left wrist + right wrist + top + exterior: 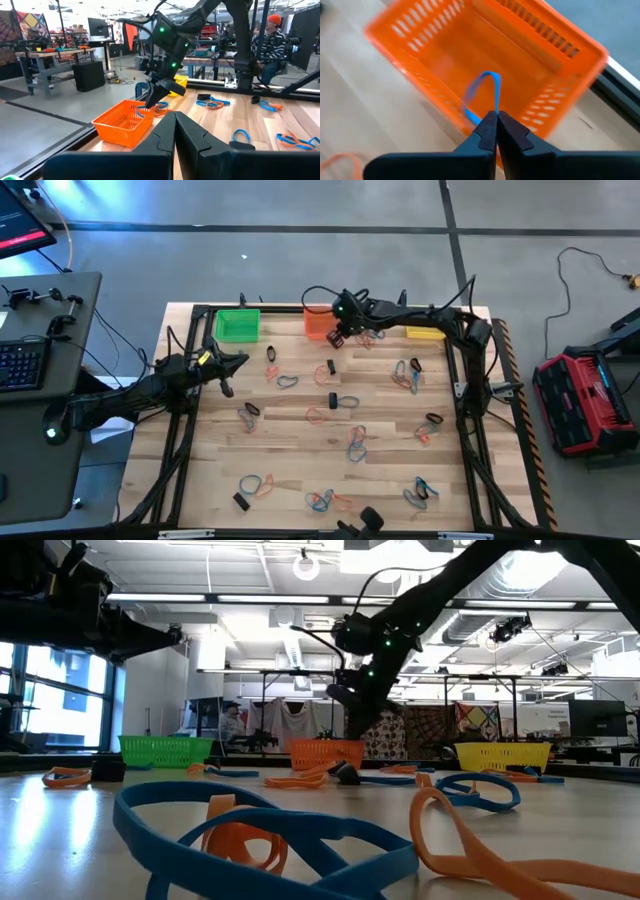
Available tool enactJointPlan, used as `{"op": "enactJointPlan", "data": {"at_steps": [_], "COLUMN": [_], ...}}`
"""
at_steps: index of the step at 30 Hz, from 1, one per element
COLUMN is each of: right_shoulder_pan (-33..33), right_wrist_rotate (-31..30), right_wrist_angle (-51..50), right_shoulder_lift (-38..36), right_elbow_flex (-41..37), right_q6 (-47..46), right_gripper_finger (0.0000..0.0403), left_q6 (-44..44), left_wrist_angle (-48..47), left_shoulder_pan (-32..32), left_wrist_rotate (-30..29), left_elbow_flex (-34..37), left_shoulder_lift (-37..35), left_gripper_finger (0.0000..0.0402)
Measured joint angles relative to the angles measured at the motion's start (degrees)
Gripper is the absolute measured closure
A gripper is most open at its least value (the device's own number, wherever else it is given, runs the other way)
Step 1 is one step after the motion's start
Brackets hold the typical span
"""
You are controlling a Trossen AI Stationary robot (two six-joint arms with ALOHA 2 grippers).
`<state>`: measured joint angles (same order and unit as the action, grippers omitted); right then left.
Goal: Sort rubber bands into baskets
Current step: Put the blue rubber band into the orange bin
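The right gripper pinches a thin blue rubber band over the orange mesh basket at twelve o'clock. Centre it before releasing. The left gripper waits at nine o'clock, fingers closed, empty

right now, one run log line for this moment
right gripper: shut on blue rubber band, over orange basket | left gripper: shut, empty, waiting at table's left | band not yet dropped

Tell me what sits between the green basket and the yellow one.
The orange basket, seen in the high view, with the right gripper beside it, shut on a blue band.
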<state>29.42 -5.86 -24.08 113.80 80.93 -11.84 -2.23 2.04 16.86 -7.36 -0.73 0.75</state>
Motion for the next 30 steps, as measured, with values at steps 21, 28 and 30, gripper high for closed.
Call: {"op": "enactJointPlan", "data": {"at_steps": [21,28,30], "right_shoulder_pan": [0.91,0.99,1.08], "right_wrist_rotate": [0.36,1.32,1.36], "right_wrist_angle": [-19.46,-26.75,-27.67], "right_shoulder_lift": [13.84,21.6,22.68], "right_elbow_flex": [29.67,39.27,40.7], "right_q6": [4.35,4.2,4.2], "right_gripper_finger": [0.0403,0.0403,0.0403], "left_q6": [1.08,0.95,0.95], "left_wrist_angle": [-0.32,-0.31,-0.3], "left_shoulder_pan": [0.0,0.0,0.0], "left_wrist_rotate": [-0.68,-0.89,-0.91], "left_elbow_flex": [0.02,0.02,0.02], "left_shoulder_lift": [1.25,2.22,2.25], "left_gripper_finger": [0.0401,0.0401,0.0401]}}
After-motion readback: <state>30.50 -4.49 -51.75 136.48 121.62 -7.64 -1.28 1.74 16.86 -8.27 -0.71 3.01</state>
